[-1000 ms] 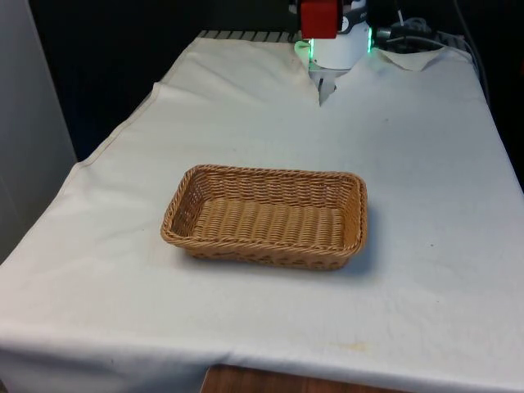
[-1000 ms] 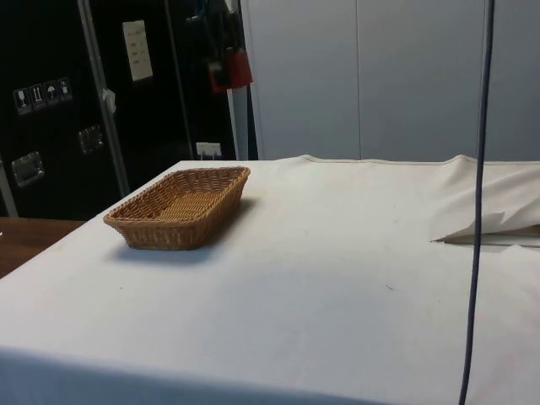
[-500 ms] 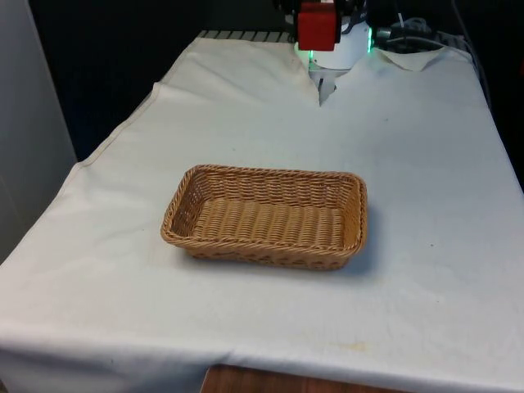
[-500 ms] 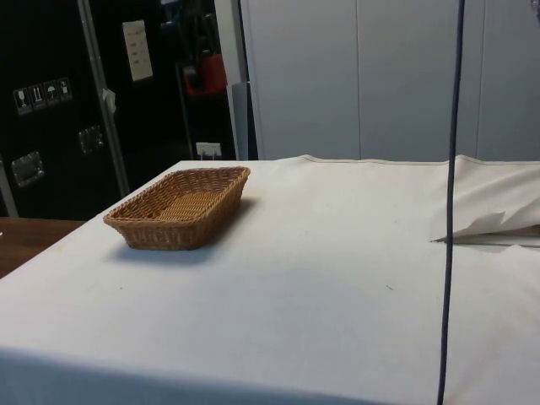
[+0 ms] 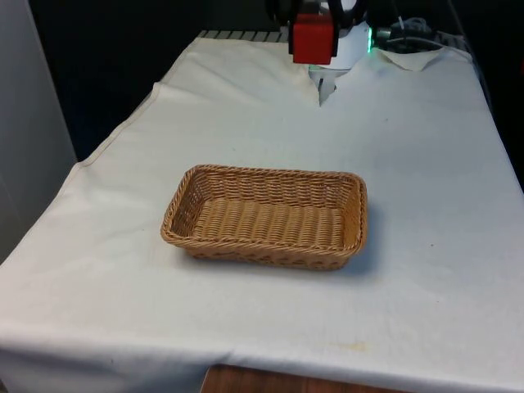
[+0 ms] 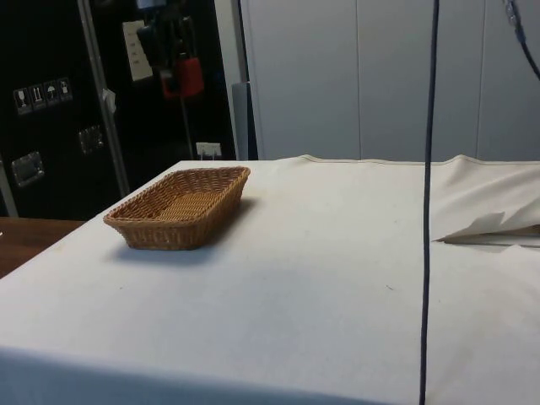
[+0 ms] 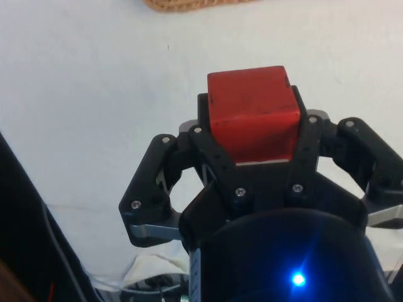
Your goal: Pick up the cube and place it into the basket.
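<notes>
Hand [image 7: 252, 135] pinching the red cube [image 5: 312, 38] high over the desk's [image 5: 426, 164] far end, the wicker basket [image 5: 266, 217] waiting empty below, nearer mid-desk.

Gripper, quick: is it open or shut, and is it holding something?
Gripper: shut on the red cube, held up in the air, not yet over the basket.

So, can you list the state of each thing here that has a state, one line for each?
Red cube: lifted off the table, held between the fingers.
Gripper: shut on the red cube, up in the air above the table's far end.
Wicker basket: upright on the white cloth, nothing inside it.
</notes>
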You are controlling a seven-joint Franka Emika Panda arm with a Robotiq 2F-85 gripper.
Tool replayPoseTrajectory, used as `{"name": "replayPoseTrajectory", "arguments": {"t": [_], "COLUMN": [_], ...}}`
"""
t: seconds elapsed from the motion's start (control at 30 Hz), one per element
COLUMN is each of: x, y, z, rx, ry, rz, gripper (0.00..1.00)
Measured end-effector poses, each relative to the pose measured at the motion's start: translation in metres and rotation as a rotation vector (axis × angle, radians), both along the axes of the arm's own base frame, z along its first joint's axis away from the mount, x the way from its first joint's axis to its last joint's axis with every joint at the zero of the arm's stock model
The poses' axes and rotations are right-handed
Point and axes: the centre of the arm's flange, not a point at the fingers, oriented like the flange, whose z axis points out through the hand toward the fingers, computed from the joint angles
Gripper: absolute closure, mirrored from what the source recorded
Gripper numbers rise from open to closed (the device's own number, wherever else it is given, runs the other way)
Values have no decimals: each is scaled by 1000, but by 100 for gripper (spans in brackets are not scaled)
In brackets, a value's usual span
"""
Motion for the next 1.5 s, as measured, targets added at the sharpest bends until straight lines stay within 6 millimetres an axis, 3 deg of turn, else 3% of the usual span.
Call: {"name": "replayPoseTrajectory", "arguments": {"t": [0.6, 1.17, 1.5], "x": [43, 46, 48], "y": [2, 1, 2], "z": [-4, -6, -17], "rx": [-29, -32, -34], "ry": [-48, -48, -39], "rz": [5, 4, 6], "gripper": [99, 99, 99]}}
